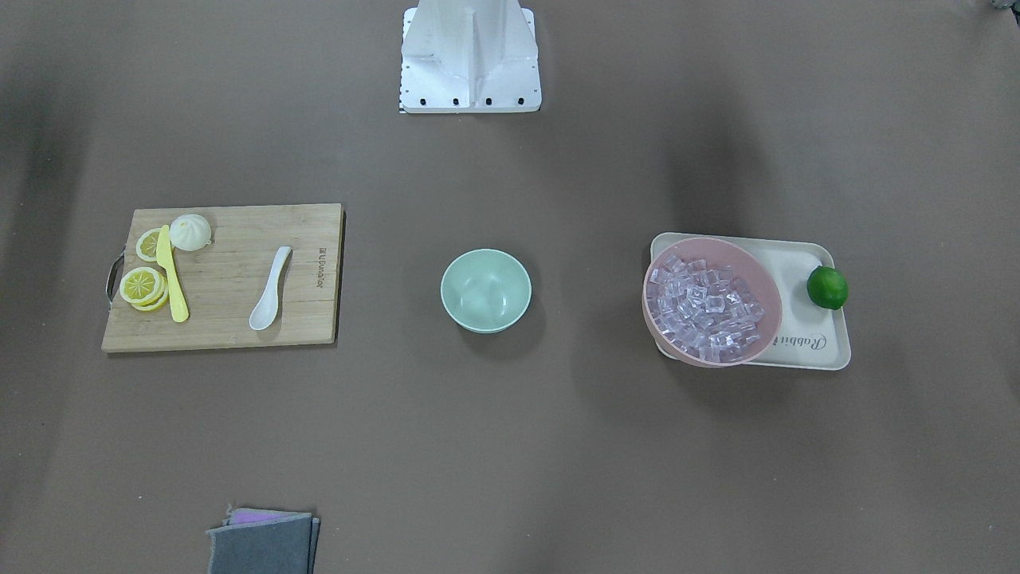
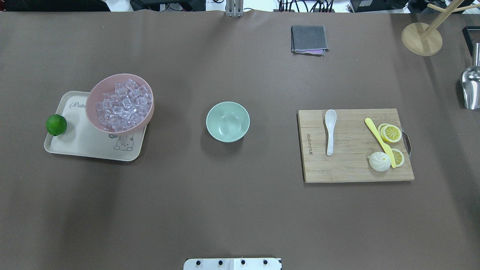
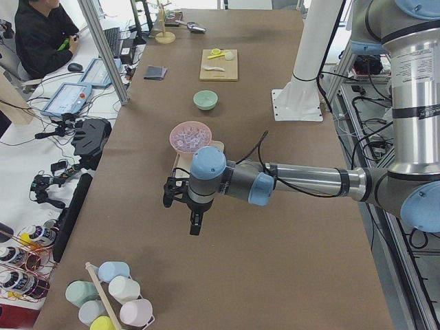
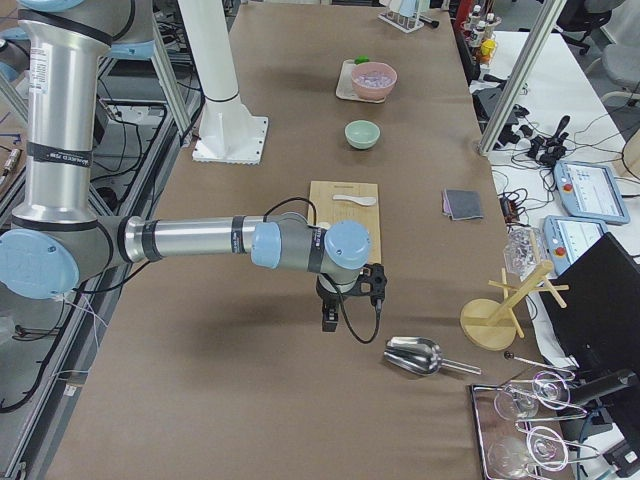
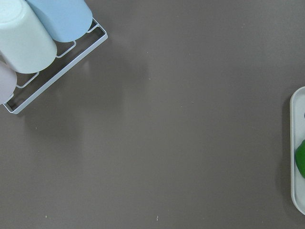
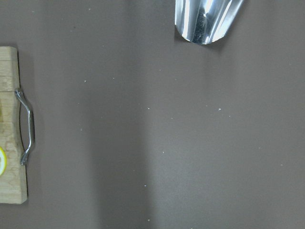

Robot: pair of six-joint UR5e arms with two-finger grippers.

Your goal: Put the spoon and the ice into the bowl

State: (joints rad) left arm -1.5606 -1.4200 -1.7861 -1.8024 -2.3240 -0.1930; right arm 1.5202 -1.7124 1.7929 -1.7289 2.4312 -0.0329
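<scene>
Spoon point(image 2: 330, 131) and ice point(image 2: 122, 105) lay outside the bowl point(image 2: 227, 122); both arms were out at the table ends.
The spoon lay on the cutting board point(image 2: 352, 168), long axis running away from the robot, scoop end farthest, inward of the right gripper point(image 4: 328, 320), the nearer one. The ice sat in the pink bowl point(image 2: 92, 105), nearer the left gripper point(image 3: 194, 225). I could not tell whether either gripper was open or closed.

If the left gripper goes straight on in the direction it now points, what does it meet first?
The left gripper points down, so it would likely first meet the bare brown table; its wrist view shows nothing in between.
</scene>
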